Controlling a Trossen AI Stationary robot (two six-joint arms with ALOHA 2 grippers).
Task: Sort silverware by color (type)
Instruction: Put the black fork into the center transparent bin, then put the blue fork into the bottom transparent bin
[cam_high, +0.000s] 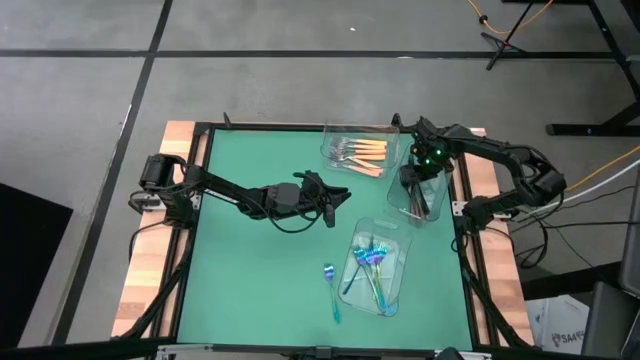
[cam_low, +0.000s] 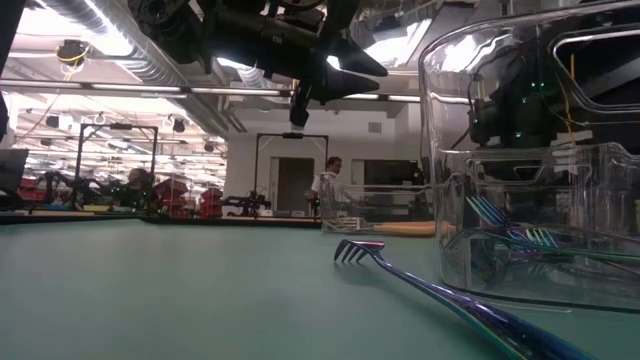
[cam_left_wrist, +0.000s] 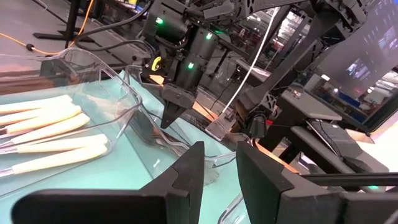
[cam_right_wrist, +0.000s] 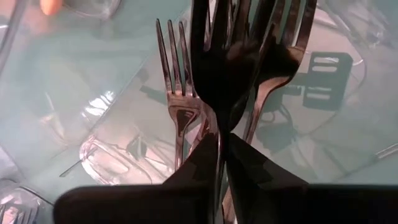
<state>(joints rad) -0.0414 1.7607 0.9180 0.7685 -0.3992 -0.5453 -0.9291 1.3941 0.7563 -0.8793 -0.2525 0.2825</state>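
My right gripper (cam_high: 420, 182) points down into the clear tray of dark grey forks (cam_high: 421, 198) by the table's right edge, shut on one dark fork (cam_right_wrist: 229, 68). Other dark forks (cam_right_wrist: 177, 93) lie on that tray's floor. My left gripper (cam_high: 327, 196) hovers open over the table's middle, touching nothing. Orange-handled forks (cam_high: 366, 153) lie in a clear tray at the far side. Iridescent blue-teal forks (cam_high: 372, 262) lie in a third tray near the front. One more iridescent fork (cam_high: 331, 290) lies flat on the mat to that tray's left, also in the low view (cam_low: 440, 292). My right gripper pinches a dark fork by its handle (cam_right_wrist: 219, 140) between the two fingers, coming from above and pointing down. The fork runs along the fingers with its tines (cam_right_wrist: 233, 25) beyond their ends, inside the tray. Whether the tines rest on the tray floor, I cannot tell.
The three clear trays (cam_high: 395, 232) stand close together on the green mat's right half. The mat's left half (cam_high: 240, 270) holds only my left arm above it. A person (cam_low: 330, 185) stands in the room far behind the table. Wooden borders (cam_high: 150, 270) frame the mat.
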